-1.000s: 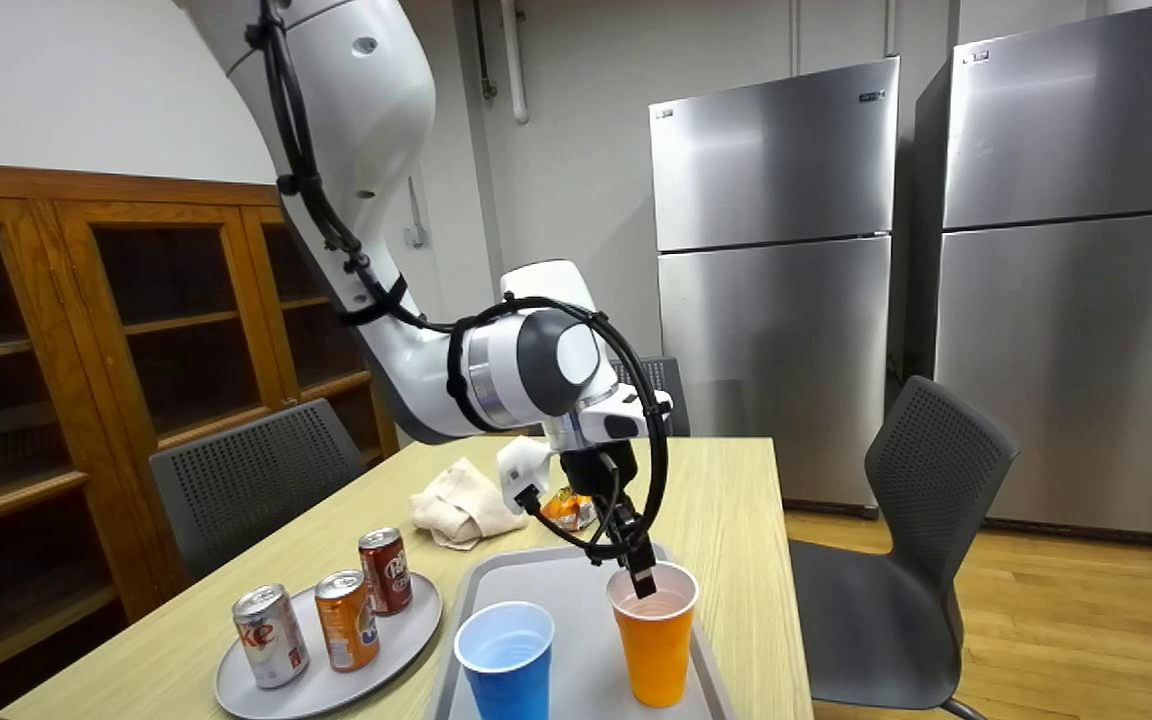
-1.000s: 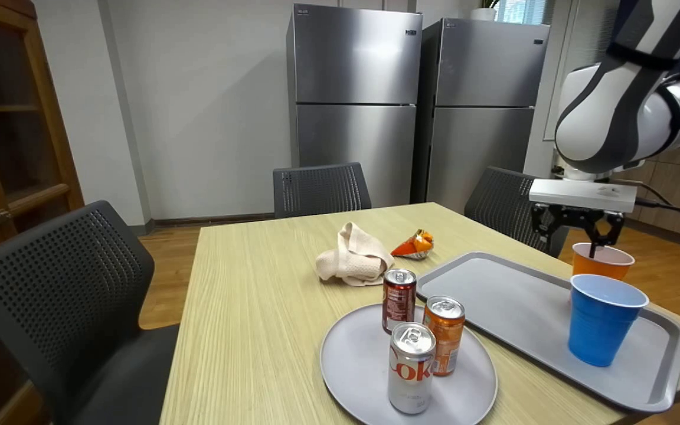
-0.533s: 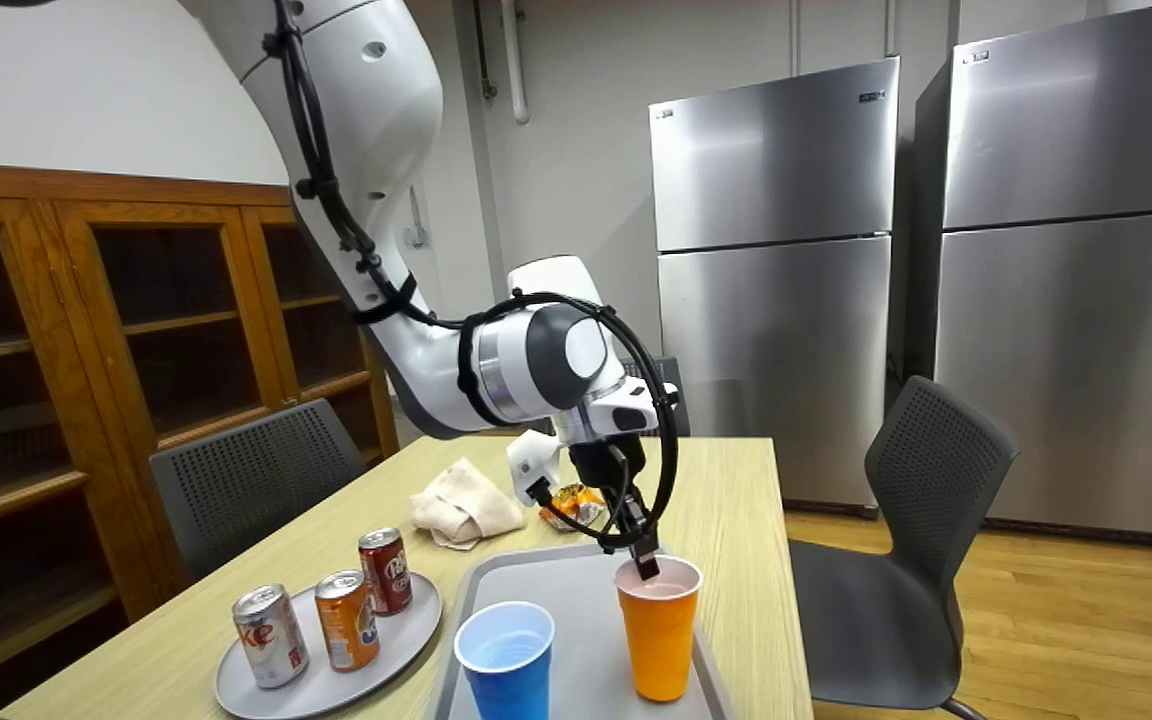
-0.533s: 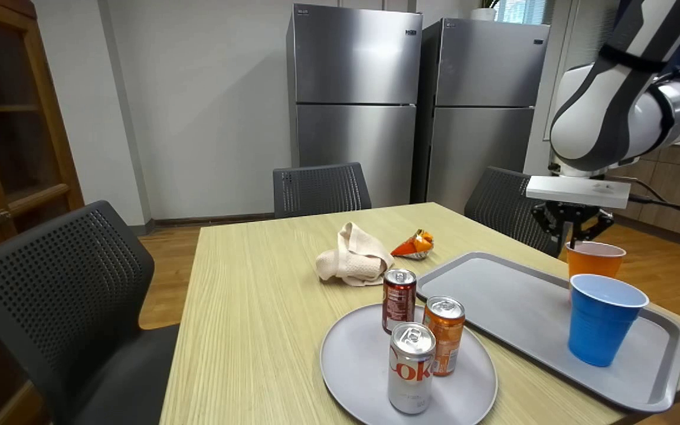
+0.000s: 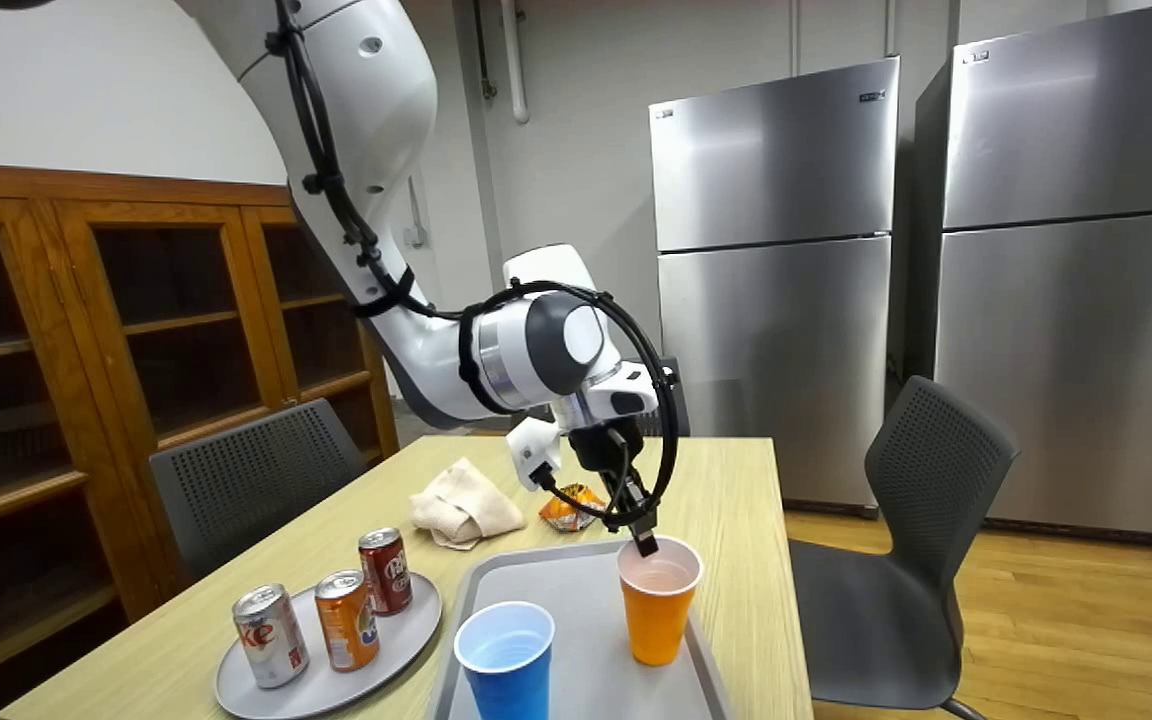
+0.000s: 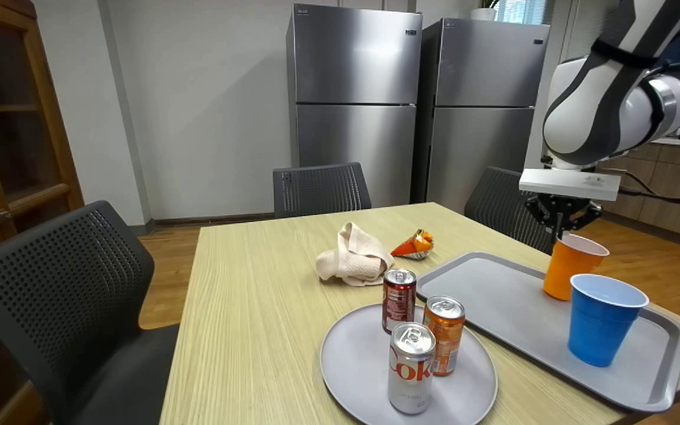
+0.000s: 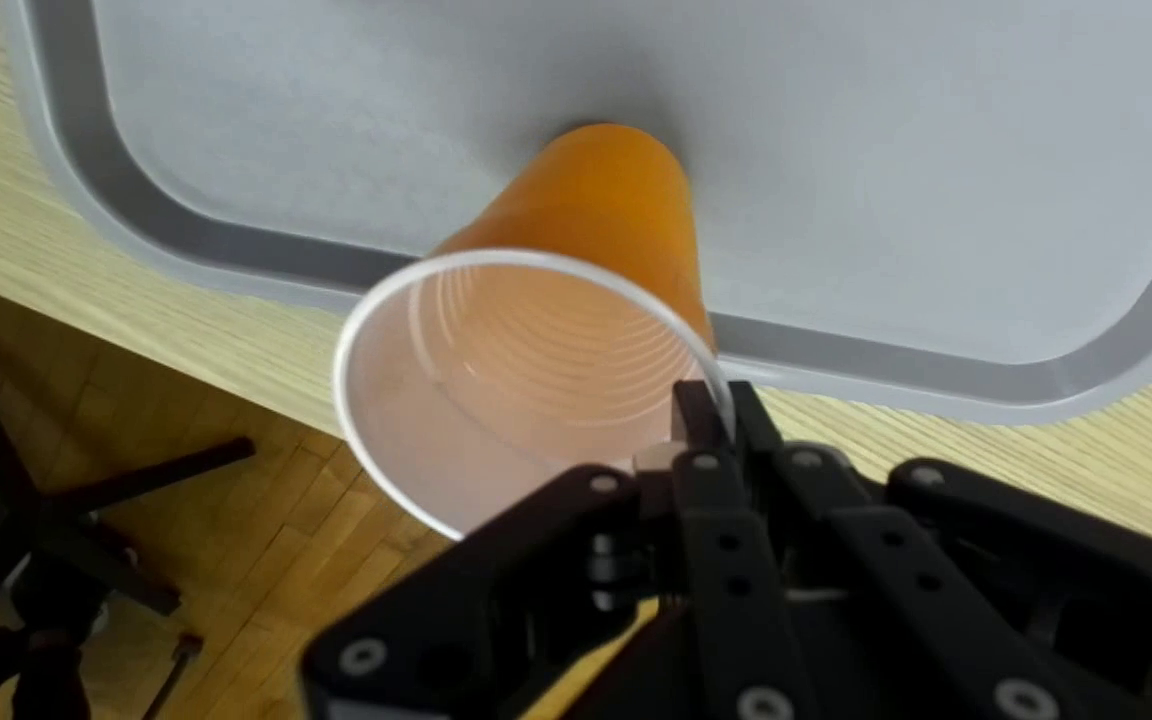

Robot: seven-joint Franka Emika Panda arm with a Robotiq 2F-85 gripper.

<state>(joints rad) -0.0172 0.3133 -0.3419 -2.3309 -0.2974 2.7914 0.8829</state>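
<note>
My gripper (image 7: 733, 400) is shut on the rim of an orange cup (image 7: 626, 190), one fingertip inside the white mouth and one outside. The cup leans in the wrist view and in an exterior view (image 6: 570, 268); whether its base touches the grey tray (image 6: 493, 295) I cannot tell. A blue cup (image 6: 605, 330) stands upright on that tray, nearer the camera than the orange one in both exterior views. The gripper points down at a slant from above the tray's far side in an exterior view (image 5: 645, 545).
A round grey plate (image 6: 352, 366) beside the tray bears a Diet Coke can (image 6: 412, 378), an orange can (image 6: 446, 342) and a dark red can (image 6: 399, 301). A beige cloth (image 6: 355, 260) and an orange wrapper (image 6: 415, 245) lie beyond. Chairs (image 5: 906, 560) surround the wooden table.
The jaws have closed on the orange cup's rim. The gripper has risen a little, and the cup has shifted up and away with it, now tilted. The blue cup and cans stayed put.
</note>
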